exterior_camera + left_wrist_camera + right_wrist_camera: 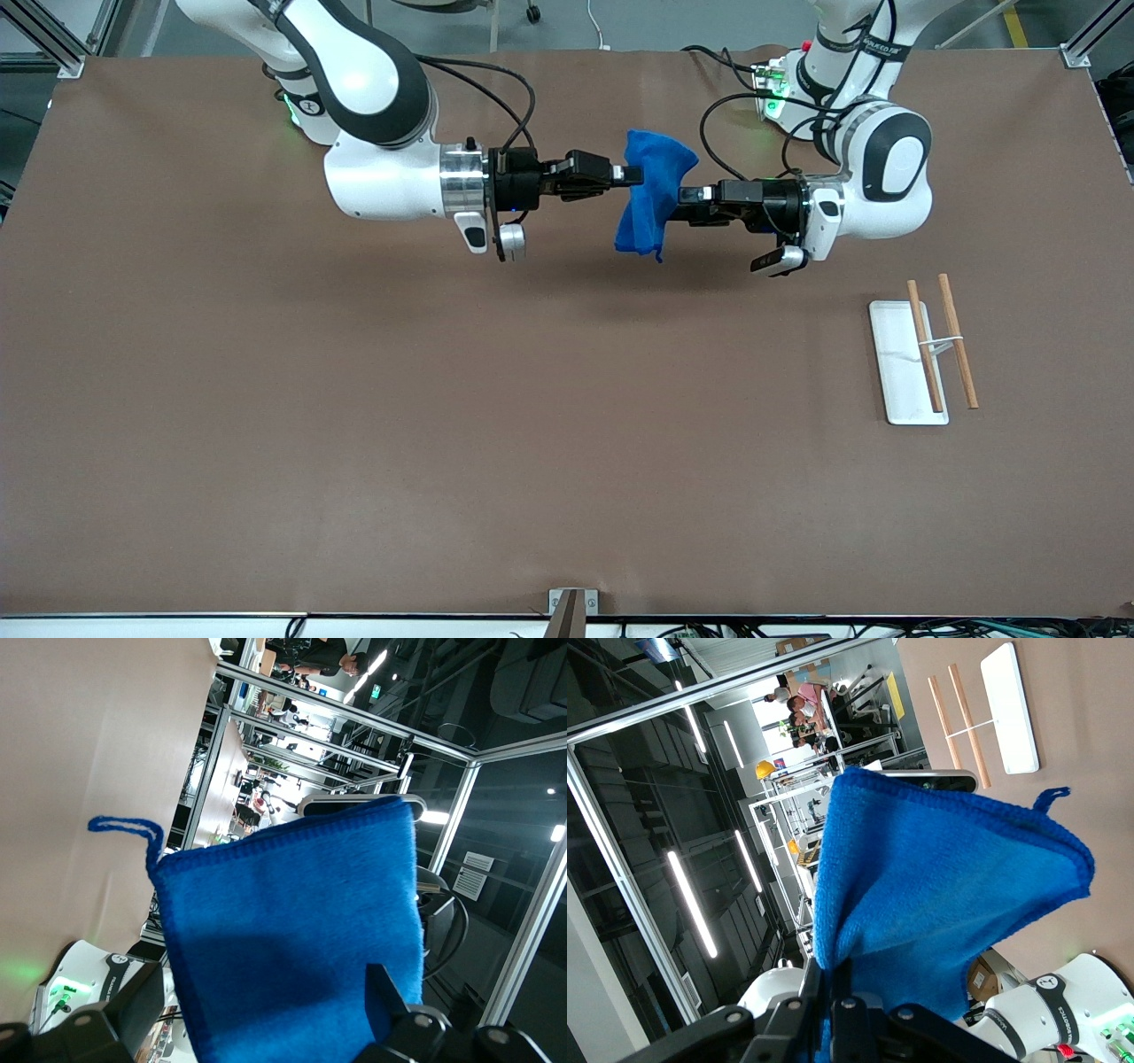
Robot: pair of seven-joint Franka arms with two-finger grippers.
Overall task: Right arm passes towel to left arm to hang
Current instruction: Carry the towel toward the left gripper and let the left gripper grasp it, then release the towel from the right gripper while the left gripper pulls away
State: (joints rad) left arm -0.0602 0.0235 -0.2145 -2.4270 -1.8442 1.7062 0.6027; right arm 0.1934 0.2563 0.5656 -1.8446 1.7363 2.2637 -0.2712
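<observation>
Brown table [354, 443] underneath; right gripper [631, 175] pinches the towel [651, 199] midair, hanging lengthwise downward. Left gripper [680, 204] spread wide around it. All views show its loop thread [124, 826].

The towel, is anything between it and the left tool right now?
Nothing visible. The towel hangs from the shut right tool above the table, and the left tool is open with its fingers on either side of the cloth.
</observation>
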